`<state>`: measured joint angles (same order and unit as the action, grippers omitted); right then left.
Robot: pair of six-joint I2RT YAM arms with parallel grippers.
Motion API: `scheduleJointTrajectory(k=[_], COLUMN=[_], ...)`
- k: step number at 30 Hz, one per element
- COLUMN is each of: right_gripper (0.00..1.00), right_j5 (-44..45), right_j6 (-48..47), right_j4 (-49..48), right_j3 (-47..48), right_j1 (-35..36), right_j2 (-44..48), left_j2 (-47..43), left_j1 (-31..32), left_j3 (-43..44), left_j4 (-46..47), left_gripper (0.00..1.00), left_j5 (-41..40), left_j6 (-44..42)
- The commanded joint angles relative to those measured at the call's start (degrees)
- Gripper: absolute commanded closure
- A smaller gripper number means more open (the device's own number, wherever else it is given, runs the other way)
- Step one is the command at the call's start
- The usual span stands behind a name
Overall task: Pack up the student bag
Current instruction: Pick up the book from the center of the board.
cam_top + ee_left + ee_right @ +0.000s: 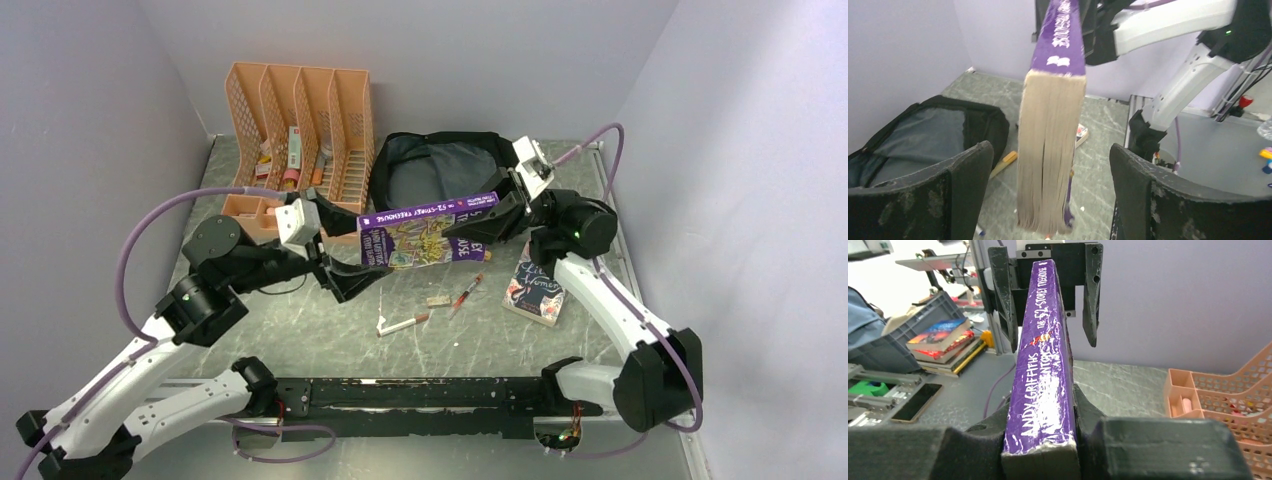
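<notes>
R gripper (pixel 508 212) is clamped hard on one end of the purple book (pixel 425 232). In the R wrist view its fingers (pixel 973 445) press both covers, w/ the spine facing the cam. The book hangs in the air over the middle of the table (pixel 300 340), approx level.

L gripper (pixel 348 265) is at the book's other end, jaws wide apart. In the L wrist view the page edge sits between the two fingers (pixel 965 185) w/ a clear gap each side, so no contact.

The student bag (pixel 440 165) lies at the far edge, approx centre, just behind the held book. Its mouth is open and I can see grey lining inside.

The orange file rack (pixel 300 130) stands toward the far-left corner, w/ a few items in its slots; can't tell what they are. A second book (pixel 535 285) lies flat near the right edge, beside the R arm. A white pen (pixel 403 323) and a thin pen (pixel 466 293) lie mid-table, toward the near edge, w/ a small pale piece (pixel 438 300) between them.
</notes>
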<state>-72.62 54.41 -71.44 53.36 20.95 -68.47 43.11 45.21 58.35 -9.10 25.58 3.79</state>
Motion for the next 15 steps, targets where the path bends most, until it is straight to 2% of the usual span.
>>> scheduleJointTrajectory(k=[1, 3, 6, 8, 11, 15], right_gripper=[1.0, 1.0, 1.0, 1.0, 1.0, 1.0], right_j5=[4.88, 4.86, 4.44, 4.17, 3.98, 3.26], right_j6=[18.41, 22.95, 28.07, 28.35, 27.27, 26.3], right_j4=[-22.27, -27.56, -32.61, -32.63, -32.05, -31.56], right_j3=[1.79, 2.61, 3.73, 3.89, 3.6, 3.5], right_j1=[-0.12, -0.11, -0.12, -0.12, -0.12, -0.12], right_j2=[-4.36, -6.28, -8.69, -9.12, -8.82, -8.46], left_j2=[3.5, 5.1, 6.97, 7.51, 7.64, 7.25], left_j1=[0.14, 0.12, 0.14, 0.14, 0.14, 0.14], left_j3=[0.21, 0.64, 0.95, 0.74, -0.12, -1.48], left_j4=[9.6, 11.99, 12.84, 12.83, 12.71, 13.44], left_gripper=[0.13, 0.19, 0.34, 0.41, 0.45, 0.61], left_j5=[6.59, 8.38, 10.42, 11.54, 12.36, 12.93], left_j6=[3.22, 4.16, 5.12, 5.44, 6.14, 7.17])
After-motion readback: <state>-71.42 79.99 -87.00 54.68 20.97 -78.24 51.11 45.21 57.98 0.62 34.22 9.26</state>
